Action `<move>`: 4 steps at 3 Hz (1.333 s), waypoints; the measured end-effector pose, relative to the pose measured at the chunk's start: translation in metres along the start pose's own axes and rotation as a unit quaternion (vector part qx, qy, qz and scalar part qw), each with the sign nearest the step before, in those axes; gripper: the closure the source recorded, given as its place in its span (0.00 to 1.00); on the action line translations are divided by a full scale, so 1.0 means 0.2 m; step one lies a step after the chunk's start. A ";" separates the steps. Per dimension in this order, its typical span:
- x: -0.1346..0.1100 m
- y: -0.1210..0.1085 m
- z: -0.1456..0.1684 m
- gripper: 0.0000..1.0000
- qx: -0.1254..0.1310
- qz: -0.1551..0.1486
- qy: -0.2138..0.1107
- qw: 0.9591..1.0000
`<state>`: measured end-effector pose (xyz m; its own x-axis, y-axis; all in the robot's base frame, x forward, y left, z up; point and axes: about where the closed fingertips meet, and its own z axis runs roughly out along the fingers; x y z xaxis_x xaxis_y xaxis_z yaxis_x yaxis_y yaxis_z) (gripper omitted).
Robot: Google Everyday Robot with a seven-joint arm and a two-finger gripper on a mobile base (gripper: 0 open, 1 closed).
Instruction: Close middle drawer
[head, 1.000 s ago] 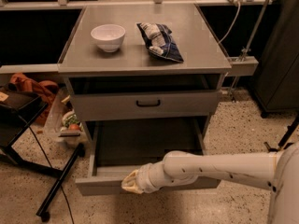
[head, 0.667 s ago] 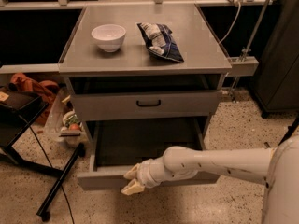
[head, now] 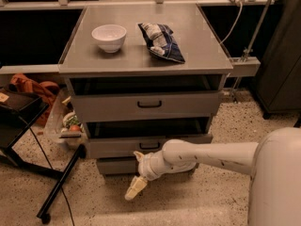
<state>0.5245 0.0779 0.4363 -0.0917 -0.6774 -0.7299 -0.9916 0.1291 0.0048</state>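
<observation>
Middle drawer sits nearly pushed in, just above the gripper. Its black handle is up and right of the gripper, not touching. The gripper hangs low near the floor; its fingers are spread wide. White bowl well above.

A single view; the camera sits high and in front of the grey table, facing its drawer fronts and tilted steeply down, so the whole top, the drawer fronts and the speckled floor before the table show together; it stands near, the table filling the middle of the frame; the arm enters from the lower right, its pincer low before the table's base, left of centre.
</observation>
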 end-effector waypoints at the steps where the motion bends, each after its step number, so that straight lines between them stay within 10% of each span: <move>1: 0.02 -0.03 0.01 0.00 0.016 0.004 0.001 1.000; 2: 0.04 -0.10 0.06 0.00 0.018 0.003 -0.006 1.000; 4: 0.00 -0.29 0.21 0.42 0.019 -0.015 -0.047 0.999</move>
<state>0.5851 0.1013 0.4077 -0.0520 -0.6102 -0.7905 -0.9895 0.1383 -0.0417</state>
